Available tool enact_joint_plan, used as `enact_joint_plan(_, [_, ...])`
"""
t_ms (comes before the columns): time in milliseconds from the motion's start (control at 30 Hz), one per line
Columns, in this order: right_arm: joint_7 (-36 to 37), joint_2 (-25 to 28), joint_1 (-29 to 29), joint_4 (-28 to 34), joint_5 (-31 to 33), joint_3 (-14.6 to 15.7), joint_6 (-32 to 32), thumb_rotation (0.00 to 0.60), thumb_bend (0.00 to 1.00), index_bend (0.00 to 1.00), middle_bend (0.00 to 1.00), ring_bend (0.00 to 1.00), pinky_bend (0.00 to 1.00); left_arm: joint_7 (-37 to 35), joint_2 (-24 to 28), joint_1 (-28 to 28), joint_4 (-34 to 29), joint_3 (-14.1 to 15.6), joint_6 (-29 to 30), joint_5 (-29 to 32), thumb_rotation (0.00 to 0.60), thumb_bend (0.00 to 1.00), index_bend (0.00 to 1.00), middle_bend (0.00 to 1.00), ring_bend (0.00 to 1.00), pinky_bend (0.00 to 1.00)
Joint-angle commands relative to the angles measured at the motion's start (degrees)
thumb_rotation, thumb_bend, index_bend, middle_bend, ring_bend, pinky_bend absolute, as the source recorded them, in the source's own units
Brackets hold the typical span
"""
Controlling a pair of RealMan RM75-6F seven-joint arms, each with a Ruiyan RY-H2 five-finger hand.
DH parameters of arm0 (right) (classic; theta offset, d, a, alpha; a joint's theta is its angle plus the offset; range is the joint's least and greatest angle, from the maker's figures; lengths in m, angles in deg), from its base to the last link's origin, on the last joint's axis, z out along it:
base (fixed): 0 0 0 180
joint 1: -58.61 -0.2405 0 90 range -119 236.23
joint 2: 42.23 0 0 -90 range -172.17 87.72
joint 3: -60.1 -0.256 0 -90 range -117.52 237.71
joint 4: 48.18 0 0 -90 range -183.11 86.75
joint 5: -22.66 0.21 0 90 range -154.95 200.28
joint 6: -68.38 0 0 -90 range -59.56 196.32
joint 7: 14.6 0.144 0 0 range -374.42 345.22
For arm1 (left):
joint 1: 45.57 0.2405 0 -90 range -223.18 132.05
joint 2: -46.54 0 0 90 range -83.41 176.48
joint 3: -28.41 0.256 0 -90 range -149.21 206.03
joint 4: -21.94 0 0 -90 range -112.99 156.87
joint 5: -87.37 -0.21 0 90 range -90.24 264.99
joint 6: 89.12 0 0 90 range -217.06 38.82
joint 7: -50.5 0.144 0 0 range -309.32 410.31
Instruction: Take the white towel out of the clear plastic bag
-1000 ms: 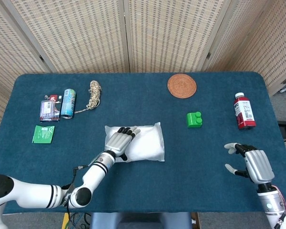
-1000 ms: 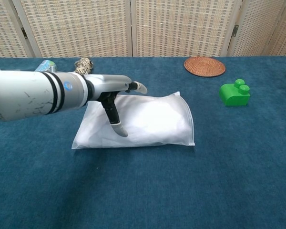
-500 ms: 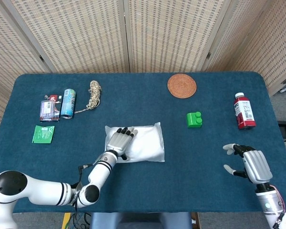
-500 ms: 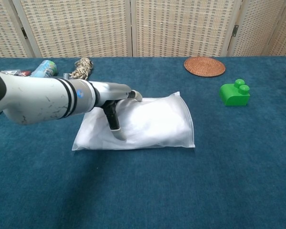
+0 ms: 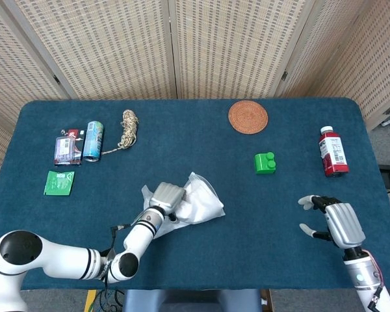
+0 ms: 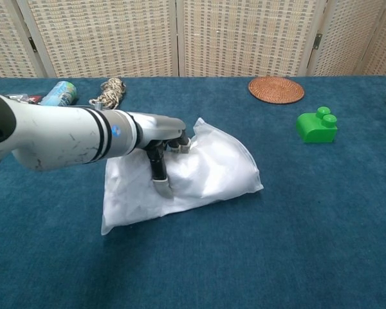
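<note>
The clear plastic bag (image 5: 200, 201) (image 6: 209, 168) with the white towel inside lies in the middle of the blue table, bunched up and tilted. My left hand (image 5: 166, 197) (image 6: 166, 147) grips the bag at its left part, fingers curled into the plastic, and the far edge of the bag is raised. My right hand (image 5: 335, 220) hovers open over the table at the near right, far from the bag; the chest view does not show it.
A green block (image 5: 265, 163) (image 6: 317, 125) sits right of the bag, a woven coaster (image 5: 248, 117) (image 6: 276, 89) behind it, a white-capped red bottle (image 5: 332, 151) at far right. At left lie a rope coil (image 5: 128, 127), a can (image 5: 93, 140), a snack pack (image 5: 67, 149) and a green packet (image 5: 58, 182).
My left hand went from lying flat on the bag to closing its fingers on it; the bag is now crumpled and lifted at its far edge. The right hand shifted slightly left.
</note>
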Motion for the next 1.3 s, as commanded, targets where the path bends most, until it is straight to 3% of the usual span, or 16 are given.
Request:
enact_joint_plan(33, [0.0,-0.1,-0.2,0.2,0.0,-0.2,0.0,0.600,0.11,0.41,0.49,0.47,0.51,-2.5,0.1,1.3,-0.9,0.4,1.1,-4.5,0.600,0.00,0.47,0.52,0.51,0.67])
enact_joint_plan(333, [0.3,-0.3,-1.6,1.9,0.1,-2.5,-1.0,0.600,0.11,0.41,0.45,0.46,0.51,-7.8,4.1,5.1,-7.7,0.8,5.0,-16.5,0.600,0.00,0.48,0.53,0.52,0.68])
enact_joint_plan(467, [-0.6,0.1,-3.5,4.1,0.5,-4.1,0.3,0.600,0.06,0.41,0.32,0.33,0.50,-9.8,6.1,6.8,-11.8,0.4,7.3,-20.9,0.600,0.00,0.49,0.54,0.53,0.68])
enact_joint_plan(700, [-2.0,-0.5,-7.6,8.0,2.3,-7.5,3.5,0.600,0.00,0.41,0.16,0.14,0.35,-10.9,8.6,9.1,-17.4,0.3,11.1,-27.6,0.600,0.00,0.50,0.55,0.54,0.69])
enact_joint_plan(1300, [-5.5,-4.6,-17.4,12.7,7.3,-11.8,12.8,0.600,0.01,0.41,0.11,0.07,0.24,-8.7,8.5,11.7,-21.7,-0.4,16.3,-34.6,0.600,0.00,0.51,0.57,0.55,0.70])
